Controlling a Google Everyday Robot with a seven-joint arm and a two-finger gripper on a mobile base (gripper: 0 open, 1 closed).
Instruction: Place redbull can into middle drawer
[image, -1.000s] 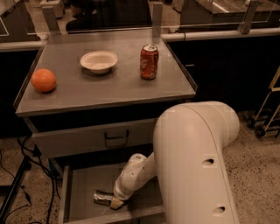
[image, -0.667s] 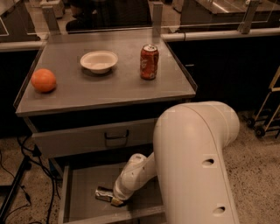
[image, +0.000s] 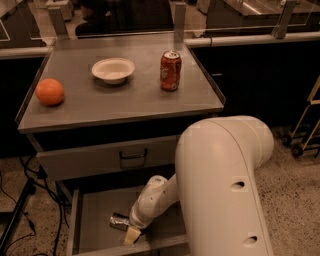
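Observation:
The redbull can (image: 119, 221) lies on its side in the middle drawer (image: 95, 220), which is pulled out at the bottom of the view. Its shiny metal end points left. My gripper (image: 127, 229) reaches down into the drawer, right at the can and touching it. The white forearm (image: 152, 200) hides the can's right part. The arm's big white shoulder (image: 225, 190) fills the lower right and covers the drawer's right side.
On the grey countertop (image: 125, 100) stand a red soda can (image: 170, 70), a white bowl (image: 113, 69) and an orange (image: 49, 91). The closed drawer front with a dark loop handle (image: 133, 156) sits above the open drawer. Black cables (image: 30, 190) hang at the left.
The gripper has opened fully, and the can has stayed roughly in place. Nothing on the countertop has moved.

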